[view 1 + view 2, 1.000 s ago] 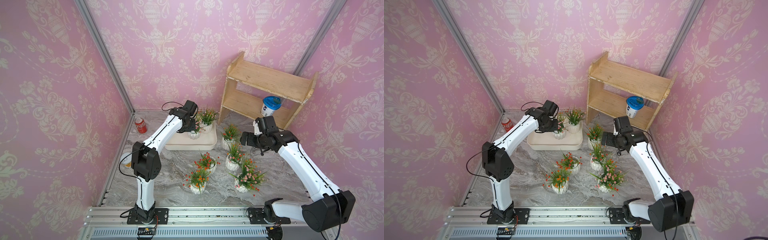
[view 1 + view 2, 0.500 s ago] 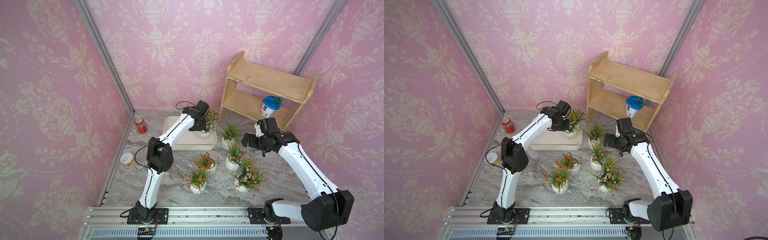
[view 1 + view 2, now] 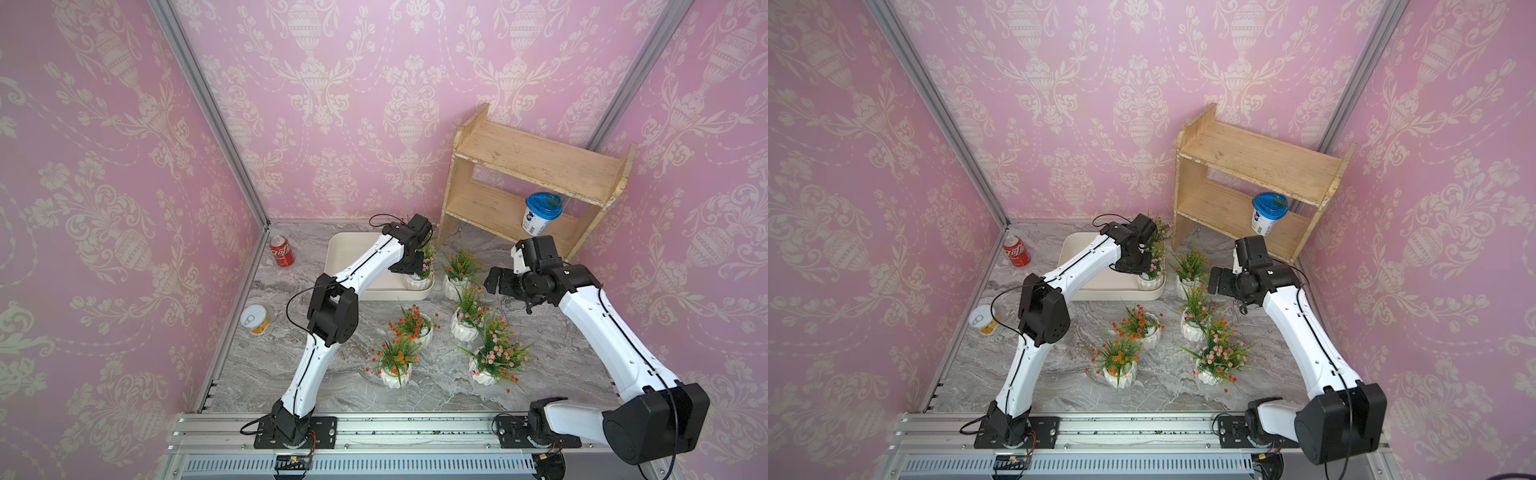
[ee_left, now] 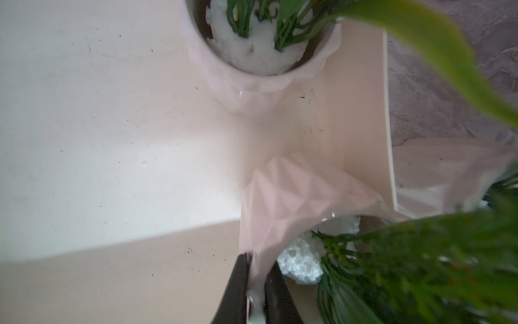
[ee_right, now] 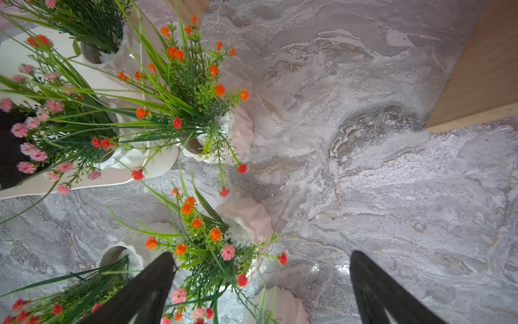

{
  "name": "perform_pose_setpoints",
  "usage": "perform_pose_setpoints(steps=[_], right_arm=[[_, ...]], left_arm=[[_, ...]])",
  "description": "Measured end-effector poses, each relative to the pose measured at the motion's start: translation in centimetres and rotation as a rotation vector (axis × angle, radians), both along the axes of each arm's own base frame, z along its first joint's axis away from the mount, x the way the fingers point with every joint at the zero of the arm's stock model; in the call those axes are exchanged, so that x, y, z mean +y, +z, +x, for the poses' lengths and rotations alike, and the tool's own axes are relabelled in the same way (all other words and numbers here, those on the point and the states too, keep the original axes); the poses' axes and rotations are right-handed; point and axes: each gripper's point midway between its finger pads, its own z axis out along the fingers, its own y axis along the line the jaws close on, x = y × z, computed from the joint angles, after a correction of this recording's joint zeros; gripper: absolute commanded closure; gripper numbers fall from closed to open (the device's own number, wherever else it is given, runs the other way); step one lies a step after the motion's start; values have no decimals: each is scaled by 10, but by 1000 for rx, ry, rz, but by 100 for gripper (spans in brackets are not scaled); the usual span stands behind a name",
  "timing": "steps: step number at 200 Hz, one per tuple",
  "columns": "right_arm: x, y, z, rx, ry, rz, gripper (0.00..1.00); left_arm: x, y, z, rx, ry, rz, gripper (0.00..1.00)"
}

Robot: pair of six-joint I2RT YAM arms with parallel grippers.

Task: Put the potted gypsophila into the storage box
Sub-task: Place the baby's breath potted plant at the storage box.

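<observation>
Pot [image 3: 417, 283] is being held inside storage box [image 3: 353, 249], its lower-right corner mid-frame; left end effector [image 4: 256, 291] is pinching the rim, probably keeping it upright. Right end effector [image 5: 260, 254] is hovering spread over loose pots [image 3: 465, 330] on counter [image 3: 266, 374], likely next pick.

You're in a lab test cell dressed as a home: pink damask wallpaper panels [image 3: 374, 83] in bare aluminium framing [image 3: 208, 104], grey marble-print tabletop [image 3: 266, 374], slotted aluminium mounting rail [image 3: 415, 430], two-tier wooden shelf [image 3: 532, 162].

Red can [image 3: 281, 250]: white lettering unreadable; no legible text.
</observation>
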Motion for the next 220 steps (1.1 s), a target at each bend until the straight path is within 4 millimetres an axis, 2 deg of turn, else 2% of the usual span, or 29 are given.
perform_pose_setpoints(steps=[109, 188, 220], right_arm=[[-2, -1, -2, 8, 8, 3, 0], [-4, -3, -4, 19, 1, 2, 0], [-8, -6, -9, 49, -19, 5, 0]], left_arm=[[0, -19, 0, 31, 0, 20, 100], [-1, -17, 0, 27, 0, 18, 71], [-1, -17, 0, 27, -1, 18, 65]])
